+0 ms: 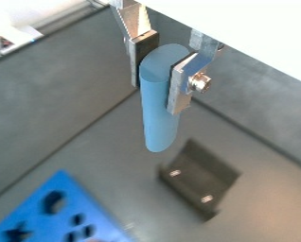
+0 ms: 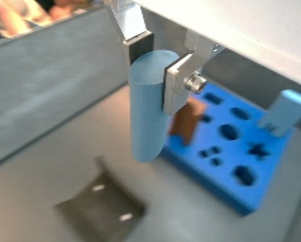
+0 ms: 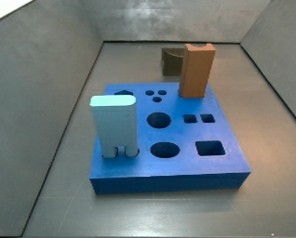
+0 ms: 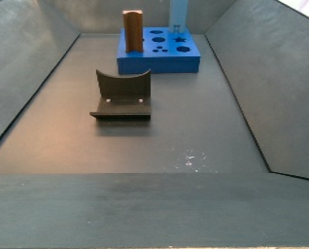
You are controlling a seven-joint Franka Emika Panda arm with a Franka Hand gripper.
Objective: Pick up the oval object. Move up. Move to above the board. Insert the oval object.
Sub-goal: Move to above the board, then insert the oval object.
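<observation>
My gripper [image 1: 164, 64] is shut on the oval object [image 1: 160, 109], a tall light-blue peg with rounded sides. It hangs upright from the fingers, well above the grey floor. Both wrist views show the grip: gripper [image 2: 158, 64], oval object [image 2: 147, 113]. The board [image 1: 45, 216] is a flat bright-blue block with round, square and small holes. It lies below and off to one side of the peg, not under it [image 2: 236, 151]. Both side views show the board [image 3: 188, 165] [image 4: 170, 56], but neither shows the gripper or the peg.
An orange-brown block [image 3: 196, 70] [image 2: 187, 121] and a pale bluish-white block [image 3: 114, 128] [image 2: 289, 109] stand in the board. The dark fixture [image 4: 120, 92] [image 1: 198, 180] stands on the floor beside the board, roughly below the peg. Grey walls enclose the floor.
</observation>
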